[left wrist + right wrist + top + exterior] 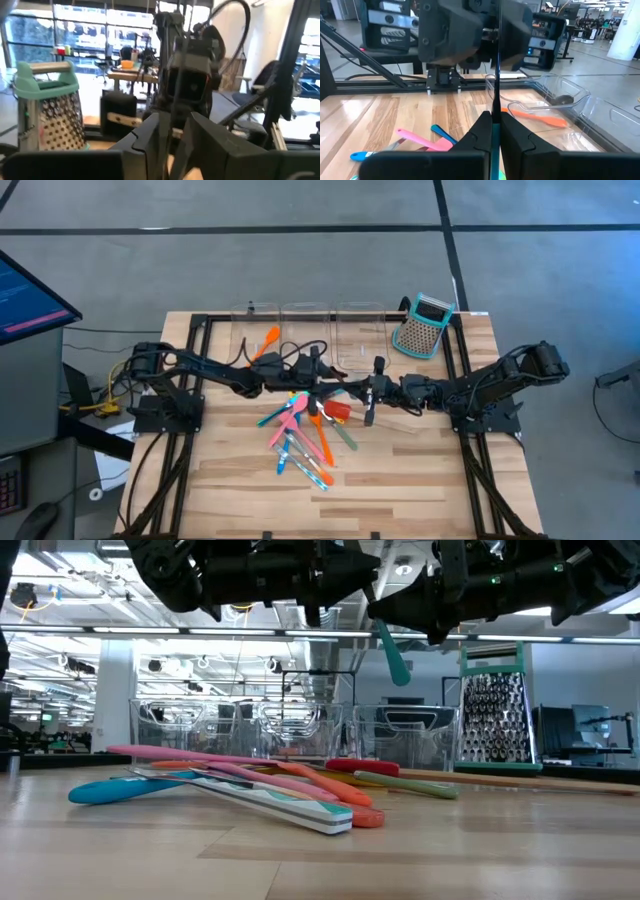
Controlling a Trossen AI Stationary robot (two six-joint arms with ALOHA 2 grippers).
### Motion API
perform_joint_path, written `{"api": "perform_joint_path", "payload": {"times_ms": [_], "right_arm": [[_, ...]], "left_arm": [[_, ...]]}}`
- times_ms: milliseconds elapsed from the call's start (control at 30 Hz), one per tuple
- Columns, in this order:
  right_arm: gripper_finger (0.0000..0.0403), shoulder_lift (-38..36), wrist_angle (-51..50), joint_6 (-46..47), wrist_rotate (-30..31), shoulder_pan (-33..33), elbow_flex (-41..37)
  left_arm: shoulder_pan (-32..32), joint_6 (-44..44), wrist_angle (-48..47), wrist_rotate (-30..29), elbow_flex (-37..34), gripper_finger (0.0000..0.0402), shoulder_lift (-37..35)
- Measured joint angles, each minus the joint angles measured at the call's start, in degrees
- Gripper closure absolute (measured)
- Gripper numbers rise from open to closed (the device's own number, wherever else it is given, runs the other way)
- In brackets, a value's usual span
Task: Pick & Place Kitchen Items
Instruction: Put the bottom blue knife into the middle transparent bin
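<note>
Well, the right end effector (494, 125) is pressed together on a slim teal utensil (392, 652), which I take for a spoon. It hangs tilted in the air above the middle of the counter (420, 480), behind the heap of remaining utensils (300, 430). The left end effector (175, 140) faces the right one, very near. It is slightly spread, but I cannot tell if it is closing.

I judge that this step is either a passing of the spoon between the arms or a carry to the clear bins (305, 315), where one orange spatula (268, 340) already lies.

To do it well, I would keep the right grip firm until the other side surely holds the handle. The piece is thin and smooth, so it can easily turn or slip. I would also move slowly, because the two arms are close, and keep the spoon high over the heap and away from the box grater (422, 325).
</note>
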Motion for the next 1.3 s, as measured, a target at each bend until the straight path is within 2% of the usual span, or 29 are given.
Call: {"api": "perform_joint_path", "payload": {"times_ms": [433, 900, 1300], "right_arm": [[0.0394, 0.0, 0.02, 0.12, -0.2, 0.0, 0.0], [0.0393, 0.0, 0.02, 0.3, -0.2, 0.0, 0.01], [0.037, 0.0, 0.1, 0.28, 0.17, -0.02, 0.01]], "left_arm": [[0.0, 0.81, -1.06, 0.29, 0.0, 0.0393, 0.02], [0.0, 0.8, -1.07, 0.29, -0.04, 0.0396, 0.02], [0.3, 1.38, -1.63, 0.19, -0.04, 0.0399, -0.35]]}}
